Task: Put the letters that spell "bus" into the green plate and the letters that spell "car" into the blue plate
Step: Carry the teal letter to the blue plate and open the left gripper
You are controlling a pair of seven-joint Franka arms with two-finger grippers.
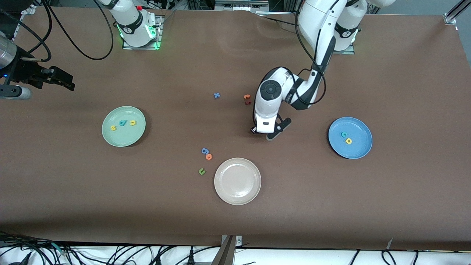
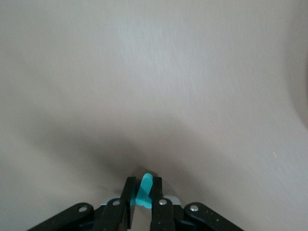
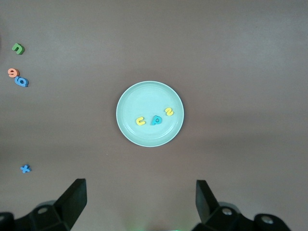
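My left gripper (image 2: 143,183) is shut on a small teal letter (image 2: 144,193), pinched edge-on between its fingers. It is low at the table (image 1: 263,132), between the orange letters and the beige plate. The blue plate (image 1: 355,151) at the left arm's end holds a teal c (image 1: 344,134) and a yellow a (image 1: 348,140). The green plate (image 1: 123,138) at the right arm's end holds a yellow s (image 1: 113,128), a teal b (image 1: 122,123) and a yellow u (image 1: 133,123). My right gripper (image 3: 139,192) waits open, high above the green plate (image 3: 144,98).
A beige-white plate (image 1: 237,181) lies nearest the front camera. Beside it are a blue g (image 1: 205,151), an orange letter (image 1: 209,156) and a green u (image 1: 201,171). A blue x (image 1: 216,95) and an orange and a dark red letter (image 1: 247,97) lie mid-table.
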